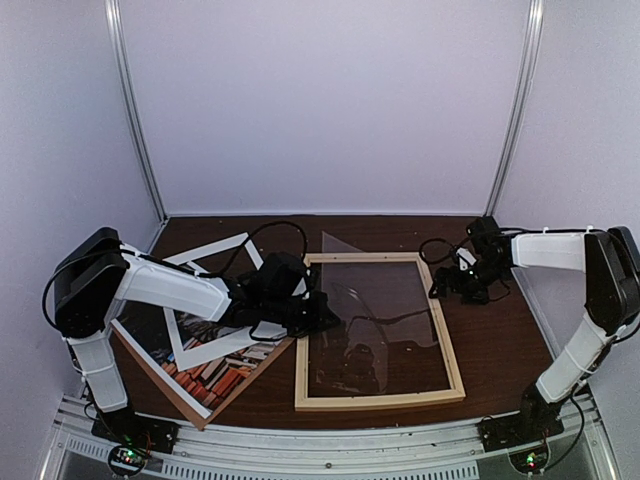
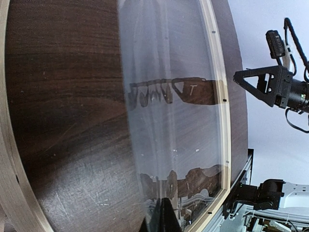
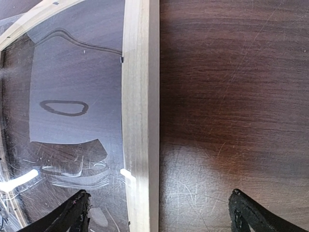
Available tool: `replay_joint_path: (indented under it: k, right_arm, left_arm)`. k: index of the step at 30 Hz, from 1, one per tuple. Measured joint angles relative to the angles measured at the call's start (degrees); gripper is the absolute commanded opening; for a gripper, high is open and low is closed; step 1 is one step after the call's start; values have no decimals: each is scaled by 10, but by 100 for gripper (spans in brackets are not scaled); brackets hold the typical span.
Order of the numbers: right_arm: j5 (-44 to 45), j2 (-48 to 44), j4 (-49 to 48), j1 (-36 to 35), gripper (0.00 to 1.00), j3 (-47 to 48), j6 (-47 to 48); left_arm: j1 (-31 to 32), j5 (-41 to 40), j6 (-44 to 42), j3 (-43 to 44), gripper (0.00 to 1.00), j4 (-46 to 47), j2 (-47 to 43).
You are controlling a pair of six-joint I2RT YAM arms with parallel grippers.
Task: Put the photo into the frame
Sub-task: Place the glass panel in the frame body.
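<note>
The light wood frame [image 1: 445, 330] lies flat mid-table, with the table showing through clear material inside it. The photo [image 1: 215, 372] lies at the left, face up, with red and orange books showing; a white mat border [image 1: 205, 352] partly covers it. My left gripper [image 1: 322, 315] is at the frame's left rail, shut on the edge of a clear sheet [image 1: 365, 285] that slants over the frame. In the left wrist view the gripper [image 2: 164, 217] pinches that sheet [image 2: 169, 121]. My right gripper [image 1: 455, 285] is open and empty. In the right wrist view the gripper [image 3: 159, 217] straddles the frame's right rail [image 3: 140, 121].
A brown backing board [image 1: 190, 408] lies under the photo at the front left. Black cables [image 1: 275, 232] loop along my arms. The booth's white walls close in the back and sides. A metal rail [image 1: 330, 445] runs along the near edge.
</note>
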State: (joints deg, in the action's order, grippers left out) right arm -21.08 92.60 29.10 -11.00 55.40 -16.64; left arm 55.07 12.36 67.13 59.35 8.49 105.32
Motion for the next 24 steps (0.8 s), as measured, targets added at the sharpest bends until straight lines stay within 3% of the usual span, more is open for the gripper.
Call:
replay_joint_path:
  k: [24]
  right_arm:
    - [30,0,14,6,100,15,2]
  left_arm:
    - [0,-2,6,-11,0,0,-14]
